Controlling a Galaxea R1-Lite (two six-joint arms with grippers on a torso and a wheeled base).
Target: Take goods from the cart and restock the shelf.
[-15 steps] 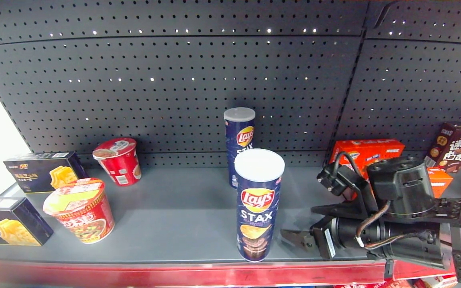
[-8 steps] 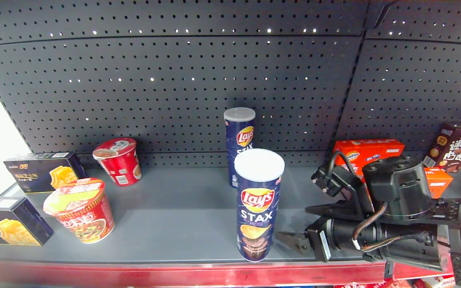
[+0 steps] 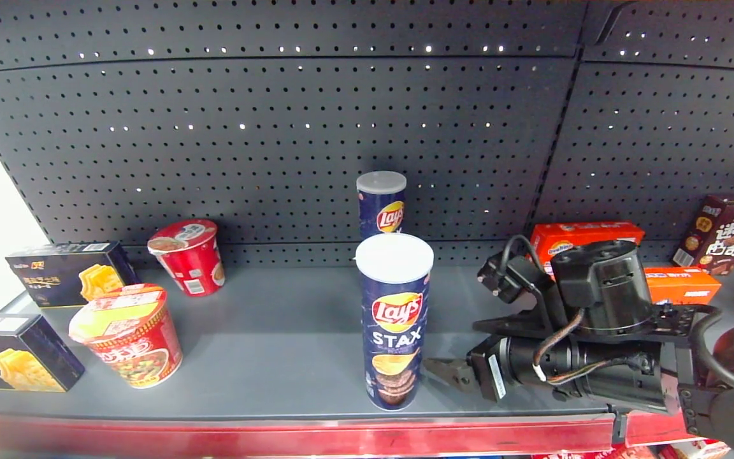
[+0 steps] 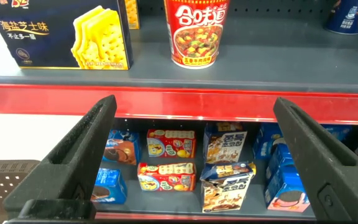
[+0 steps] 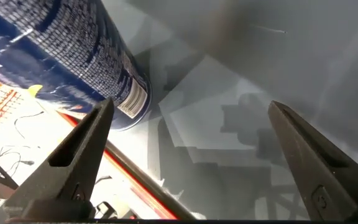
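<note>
Head view: the can stands upright at the front edge of the shelf, about midway along it. It is a dark blue tube with a white lid, a red-and-yellow logo above white lettering, and pictured chips below. A back can of the same kind stands behind it, by the shelf's rear wall. The right gripper lies low over the shelf on the side of the can toward the right end. Its fingers are spread with nothing between them. One fingertip is at the can's side; I cannot tell whether it touches.

Left wrist view: the left gripper hangs before the shelf's red front edge, fingers released wide and empty. On the shelf stand a box picturing crackers and a red noodle cup.

Right wrist view: the can's base, with a barcode, sits at the front edge just beyond one finger, outside the gap.
</note>
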